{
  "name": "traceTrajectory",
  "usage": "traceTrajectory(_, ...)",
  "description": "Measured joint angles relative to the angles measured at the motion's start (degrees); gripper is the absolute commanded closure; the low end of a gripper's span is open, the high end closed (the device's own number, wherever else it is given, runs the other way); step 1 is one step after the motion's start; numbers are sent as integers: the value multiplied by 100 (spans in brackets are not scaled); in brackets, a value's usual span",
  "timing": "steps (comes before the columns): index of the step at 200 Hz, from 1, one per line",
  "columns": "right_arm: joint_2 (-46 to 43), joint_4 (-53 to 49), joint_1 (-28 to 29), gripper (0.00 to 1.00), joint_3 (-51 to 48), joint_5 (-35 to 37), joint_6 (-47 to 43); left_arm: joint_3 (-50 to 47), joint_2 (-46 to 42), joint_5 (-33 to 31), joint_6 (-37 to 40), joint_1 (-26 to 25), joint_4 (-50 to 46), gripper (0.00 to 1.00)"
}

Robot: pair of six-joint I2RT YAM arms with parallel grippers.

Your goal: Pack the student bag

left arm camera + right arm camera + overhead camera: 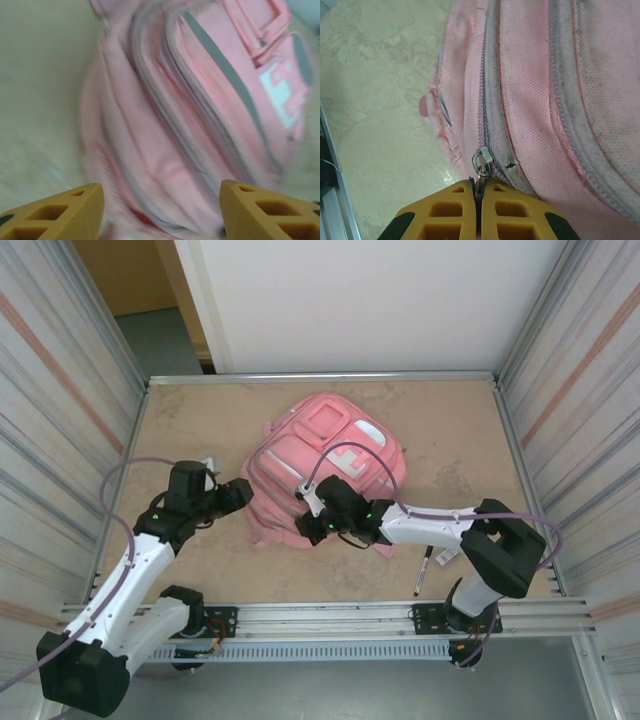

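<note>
The sandy worktop [450,430] carries the student bag [325,475], a pink backpack lying front up about midway between the left and right edges, closer to the far edge than the near one. The left gripper [238,495] sits just beside the bag's left side. Its yellow fingers [65,212] stand well apart and grip nothing, with blurred pink fabric beyond them. The right gripper [312,527] is at the bag's near edge, its fingers [515,212] pressed together on the metal zipper pull [481,167]. A pen [424,571] lies by the near edge, toward the right corner.
</note>
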Motion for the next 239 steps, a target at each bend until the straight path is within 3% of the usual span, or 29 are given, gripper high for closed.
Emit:
traceTrajectory(37,118,238,4,100,83,-258,-24,-372,81,417,-1296,-391,48,40)
traceTrajectory(61,155,297,44,100,83,-435,-26,-232,387,396,-1530,-461,83,40)
traceTrajectory(111,166,420,186,100,85,-619,-26,-39,1097,107,-1919,-466,221,51)
traceTrajectory(118,166,424,216,100,92,-623,-26,-15,1176,52,-1934,-468,221,57)
traceTrajectory(136,166,417,315,100,111,-616,-48,52,1285,-98,-2004,-476,225,84)
traceTrajectory(154,166,315,391,100,168,-546,-96,116,1294,-229,-1967,-494,175,100)
traceTrajectory(186,133,-61,396,97,328,-361,-358,153,1143,-402,-1685,-514,127,100)
traceTrajectory(239,-726,-745,28,92,-144,444,-616,125,1069,160,-1117,240,162,100)
